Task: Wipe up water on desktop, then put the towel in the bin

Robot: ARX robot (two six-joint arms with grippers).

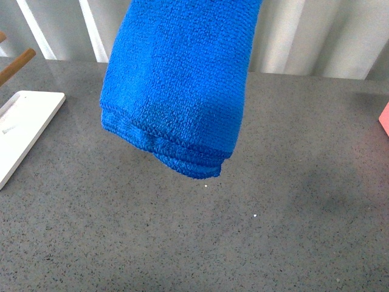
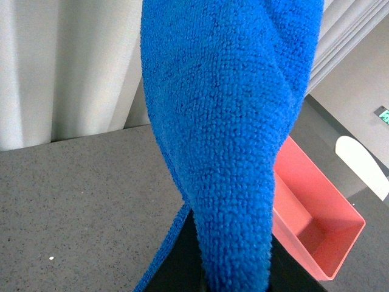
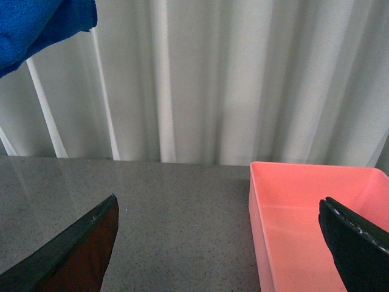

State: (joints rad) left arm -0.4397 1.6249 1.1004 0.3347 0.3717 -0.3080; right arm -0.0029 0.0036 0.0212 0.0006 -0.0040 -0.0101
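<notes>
The towel [image 1: 176, 91] was held aloft, clear of the desktop [image 1: 292, 219], with its folded hems hanging lowest. In the left wrist view it was gathered to a narrow end, where the left gripper [image 2: 205, 281] was clamped on it. The right gripper [image 3: 219, 249] was spread wide and empty, near the pink bin [image 3: 304, 213].

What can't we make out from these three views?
Left gripper's jaws: left wrist view, buried under the towel; front view, past the top edge.
Water on the desktop: front view, towel hides the middle; darker patch unclear.
Bin: right wrist view, cut by bottom and right edges.
White tray: front view, cut by left edge.
</notes>
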